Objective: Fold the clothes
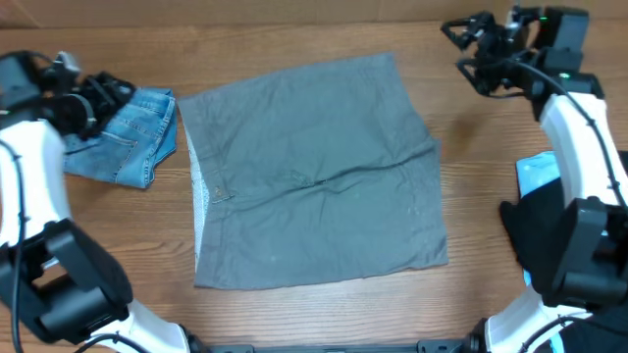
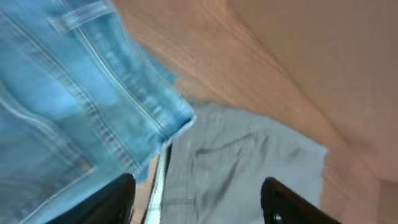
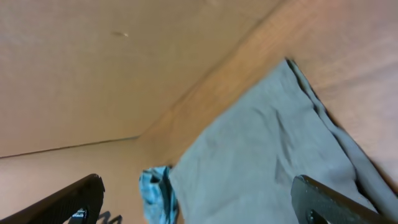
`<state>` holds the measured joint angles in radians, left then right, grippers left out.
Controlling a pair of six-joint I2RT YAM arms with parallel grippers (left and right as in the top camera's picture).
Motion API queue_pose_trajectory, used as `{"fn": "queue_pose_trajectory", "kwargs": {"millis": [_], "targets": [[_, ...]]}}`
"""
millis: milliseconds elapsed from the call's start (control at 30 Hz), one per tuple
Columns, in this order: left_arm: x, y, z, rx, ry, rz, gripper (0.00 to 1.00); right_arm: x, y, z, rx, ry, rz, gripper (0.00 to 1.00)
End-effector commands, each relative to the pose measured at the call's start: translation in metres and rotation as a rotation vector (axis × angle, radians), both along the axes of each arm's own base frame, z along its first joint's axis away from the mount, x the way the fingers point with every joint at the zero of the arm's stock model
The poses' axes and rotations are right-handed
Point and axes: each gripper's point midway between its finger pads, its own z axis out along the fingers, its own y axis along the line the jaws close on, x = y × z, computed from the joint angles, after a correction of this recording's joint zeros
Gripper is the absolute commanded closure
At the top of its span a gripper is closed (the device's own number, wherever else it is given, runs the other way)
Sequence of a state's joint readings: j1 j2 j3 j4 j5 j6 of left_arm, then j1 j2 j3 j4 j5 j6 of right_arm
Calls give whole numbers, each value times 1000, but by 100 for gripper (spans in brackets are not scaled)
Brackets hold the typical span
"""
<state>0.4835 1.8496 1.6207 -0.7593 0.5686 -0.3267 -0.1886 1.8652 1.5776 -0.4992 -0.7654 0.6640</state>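
The clothes' grey shorts (image 1: 314, 172) lie spread flat in the middle of the wooden table, waistband to the left. A folded denim-blue garment (image 1: 132, 137) sits just left of them. My left gripper (image 1: 103, 93) hovers over the denim's far left corner, open and empty. In the left wrist view the denim (image 2: 74, 93) and the grey shorts (image 2: 242, 168) lie below the open gripper (image 2: 196, 205). My right gripper (image 1: 466, 44) hangs open beyond the shorts' far right corner. In the right wrist view its gripper (image 3: 202, 202) stands wide apart above the grey shorts (image 3: 273, 149).
A light blue garment (image 1: 538, 175) and a black one (image 1: 535, 230) lie at the right edge, partly hidden by my right arm. Bare wood (image 1: 471, 147) shows between them and the shorts. A tan wall (image 3: 93, 62) rises behind the table.
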Motion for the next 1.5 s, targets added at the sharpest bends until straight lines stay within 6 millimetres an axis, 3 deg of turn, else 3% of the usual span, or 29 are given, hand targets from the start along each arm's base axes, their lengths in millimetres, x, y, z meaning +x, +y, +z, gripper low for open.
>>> {"fn": "queue_pose_trajectory", "kwargs": {"millis": [0,100,167,233,300,367,433,467,533,633,700,800,933,967,1000,1067,1233,1467], "targets": [[-16,0,72,125,-120,-139,32,-33,0,39,-55,-98,106,0],[-43,-18,84,164,-82,-229,34,-66,-7,21,-164,25,104,2],[-57,-26,84,166,-56,-265,39,-86,-17,2,-235,146,75,8],[-74,-36,81,149,-9,-301,47,-108,-21,-20,-304,277,79,21],[-91,-46,72,127,71,-330,59,-129,-25,-44,-384,402,86,26],[-107,-60,55,121,178,-373,64,-151,-36,-71,-503,532,71,29],[-115,-72,43,118,243,-406,66,-164,-38,-87,-522,596,75,51],[-120,-79,35,126,283,-428,69,-174,-37,-98,-516,635,87,54],[-127,-89,21,146,344,-464,73,-190,-34,-113,-504,696,107,54],[-139,-103,-2,156,438,-503,74,-230,-23,-145,-448,832,154,57],[-150,-107,-17,165,511,-507,77,-261,-14,-164,-404,925,196,51],[-159,-108,-28,158,555,-511,77,-291,-8,-185,-380,1001,223,32],[-162,-108,-31,154,570,-507,76,-315,13,-209,-265,1019,248,30],[-161,-108,-31,154,570,-507,76,-317,15,-212,-254,1017,250,37],[-162,-108,-31,154,570,-507,75,-322,18,-218,-239,1014,251,78],[-162,-108,-31,154,570,-507,75,-324,13,-221,-272,1024,247,96],[-160,-107,-31,158,563,-506,74,-335,-20,-210,-419,1174,107,96],[-157,-107,-32,162,554,-504,72,-347,-5,-189,-308,1263,29,96]]}}
